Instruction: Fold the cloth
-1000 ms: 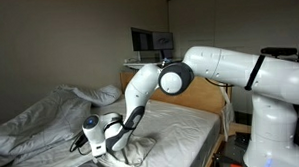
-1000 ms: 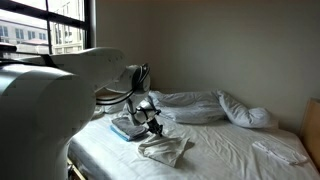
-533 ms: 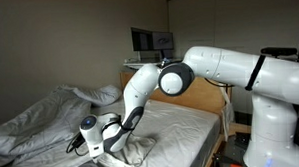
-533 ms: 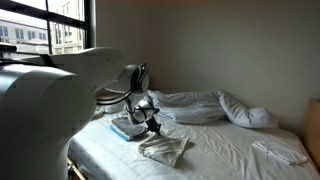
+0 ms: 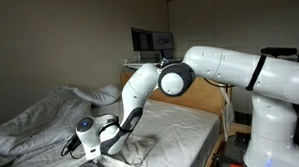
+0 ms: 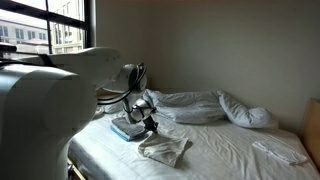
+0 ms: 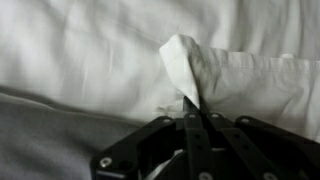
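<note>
Hazard, judged: the gripper (image 7: pixel 190 112) was shut tight on only a thin raised corner of the cloth (image 6: pixel 166 150). A lift might pull that tip free. A lift might also drag the whole heap as a lump and not lay a fold.

Count:
- Gripper, one.
- Cloth, one, bunched on the near left part of the mattress (image 6: pixel 225 150), below the arm.
- Duvet (image 6: pixel 215 105), one, heaped along the far side.
- Folded towels (image 6: pixel 280 152), two: one near right, well apart; one grey and blue, beside the gripper.
</note>
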Robot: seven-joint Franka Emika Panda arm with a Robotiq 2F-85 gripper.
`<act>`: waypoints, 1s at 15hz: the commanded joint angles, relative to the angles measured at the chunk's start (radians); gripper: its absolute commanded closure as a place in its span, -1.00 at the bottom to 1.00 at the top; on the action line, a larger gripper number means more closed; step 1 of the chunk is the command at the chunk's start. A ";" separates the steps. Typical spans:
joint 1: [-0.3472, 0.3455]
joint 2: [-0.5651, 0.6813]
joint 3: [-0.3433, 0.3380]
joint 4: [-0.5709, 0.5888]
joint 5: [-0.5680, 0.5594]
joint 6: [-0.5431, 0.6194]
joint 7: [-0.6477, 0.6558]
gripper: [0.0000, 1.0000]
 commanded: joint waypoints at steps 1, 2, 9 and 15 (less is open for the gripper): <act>0.010 -0.017 0.005 -0.009 -0.012 0.024 -0.012 0.99; 0.014 -0.009 0.006 0.004 -0.006 0.021 -0.020 0.99; 0.030 -0.007 0.008 0.021 0.004 -0.009 -0.022 0.99; 0.033 -0.018 -0.008 0.013 -0.006 -0.019 0.003 -0.09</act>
